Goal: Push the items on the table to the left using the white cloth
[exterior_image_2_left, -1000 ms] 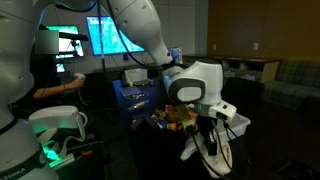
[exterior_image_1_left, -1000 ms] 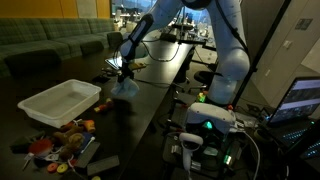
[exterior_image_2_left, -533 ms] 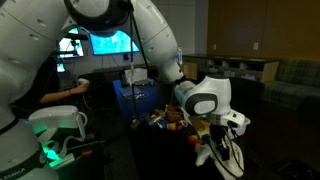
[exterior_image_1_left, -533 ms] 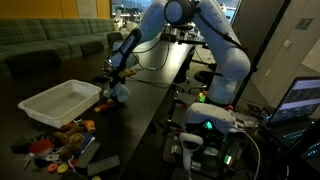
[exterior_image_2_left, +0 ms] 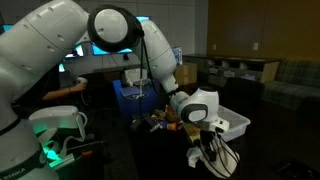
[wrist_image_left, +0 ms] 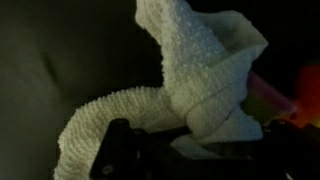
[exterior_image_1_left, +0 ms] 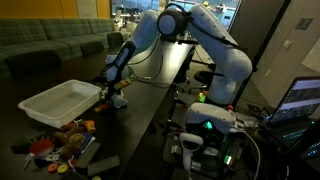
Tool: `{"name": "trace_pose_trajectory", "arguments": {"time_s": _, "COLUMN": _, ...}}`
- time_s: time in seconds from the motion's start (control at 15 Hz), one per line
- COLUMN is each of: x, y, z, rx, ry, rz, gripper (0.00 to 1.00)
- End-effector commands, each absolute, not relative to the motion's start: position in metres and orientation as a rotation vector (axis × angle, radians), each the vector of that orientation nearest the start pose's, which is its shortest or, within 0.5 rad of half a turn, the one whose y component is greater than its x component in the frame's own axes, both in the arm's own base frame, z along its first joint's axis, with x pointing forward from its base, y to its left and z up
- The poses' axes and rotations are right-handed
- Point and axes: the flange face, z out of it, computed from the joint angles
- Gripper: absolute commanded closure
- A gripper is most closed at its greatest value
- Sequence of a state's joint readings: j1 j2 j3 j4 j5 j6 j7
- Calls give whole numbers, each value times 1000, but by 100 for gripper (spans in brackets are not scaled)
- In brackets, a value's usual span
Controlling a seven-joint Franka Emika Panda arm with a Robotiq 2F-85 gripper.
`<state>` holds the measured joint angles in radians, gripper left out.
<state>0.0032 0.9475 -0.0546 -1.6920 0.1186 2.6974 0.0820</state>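
The white cloth (wrist_image_left: 200,80) fills the wrist view, bunched and pinched between my dark gripper fingers (wrist_image_left: 190,155). In an exterior view my gripper (exterior_image_1_left: 113,90) is low over the dark table, and the cloth (exterior_image_1_left: 119,100) hangs under it down to the surface, just right of the white bin. The pile of small colourful items (exterior_image_1_left: 65,140) lies in front of the bin, apart from the cloth. In an exterior view the cloth (exterior_image_2_left: 196,157) dangles below the white wrist unit, with items (exterior_image_2_left: 165,120) behind it. A pink and red item (wrist_image_left: 278,102) shows at the cloth's right edge.
A white plastic bin (exterior_image_1_left: 60,102) stands on the table beside the gripper; it also shows in an exterior view (exterior_image_2_left: 236,123). The table top behind shines blue. A control box with green lights (exterior_image_1_left: 208,125) and cables sits at the table's near side.
The arm has swung down toward the bin, carrying the cloth from above the table to the surface beside the bin. The pile and bin have not moved.
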Motion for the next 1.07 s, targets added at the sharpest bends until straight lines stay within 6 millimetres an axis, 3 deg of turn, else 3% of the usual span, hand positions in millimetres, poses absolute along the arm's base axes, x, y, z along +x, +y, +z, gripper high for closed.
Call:
{"name": "trace_pose_trajectory", "arguments": {"time_s": 0.0, "x": 653, "y": 7, "z": 50, "rx": -3109, "ry": 286, "rz": -97, "gripper": 100}}
{"name": "trace_pose_trajectory", "arguments": {"time_s": 0.6, "x": 632, "y": 143, "z": 51, "rx": -3044, "ry": 213, "rz": -62, "gripper": 100}}
{"name": "trace_pose_trajectory", "arguments": {"time_s": 1.0, "x": 609, "y": 209, "z": 51, "rx": -2982, "ry": 214, "rz": -11, "gripper": 100}}
